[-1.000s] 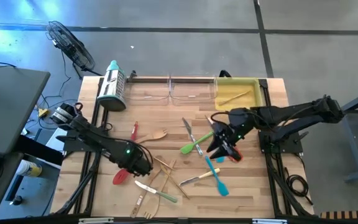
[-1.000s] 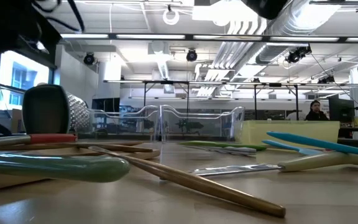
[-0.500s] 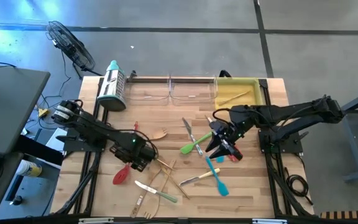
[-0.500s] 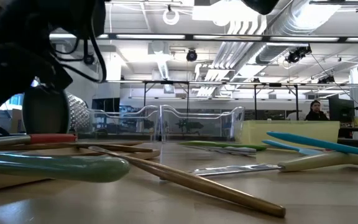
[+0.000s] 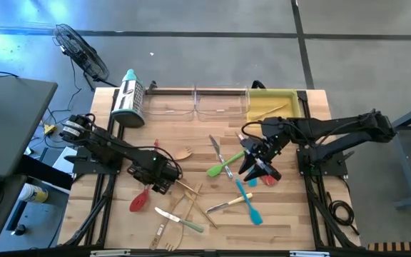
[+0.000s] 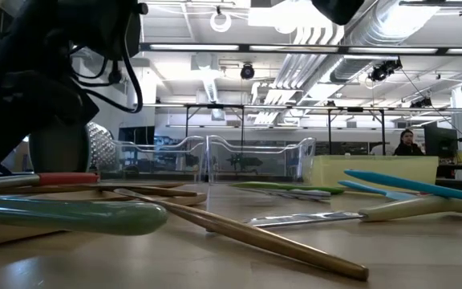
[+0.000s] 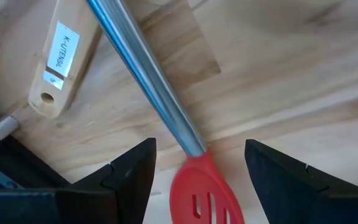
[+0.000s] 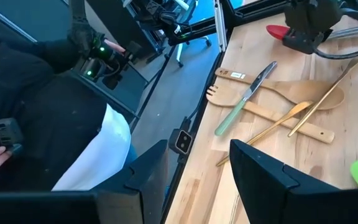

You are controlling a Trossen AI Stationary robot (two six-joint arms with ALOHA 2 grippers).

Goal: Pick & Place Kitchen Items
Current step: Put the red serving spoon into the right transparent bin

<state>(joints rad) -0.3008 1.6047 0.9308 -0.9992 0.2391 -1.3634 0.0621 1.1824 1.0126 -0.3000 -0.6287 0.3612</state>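
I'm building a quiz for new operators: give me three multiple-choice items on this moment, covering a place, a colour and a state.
1. Where is the right pincer? A over the yellow tray; B right of centre, by the green spatula; C beside the grater.
2. What colour is the spatula under the left pincer? A blue; B green; C red.
3. How is the left pincer? A open, astride the spatula; B shut on it; C shut, empty.
Key: B, the high view shows it there; C, the left wrist view shows a red slotted head; A, its fingers stand apart on either side.
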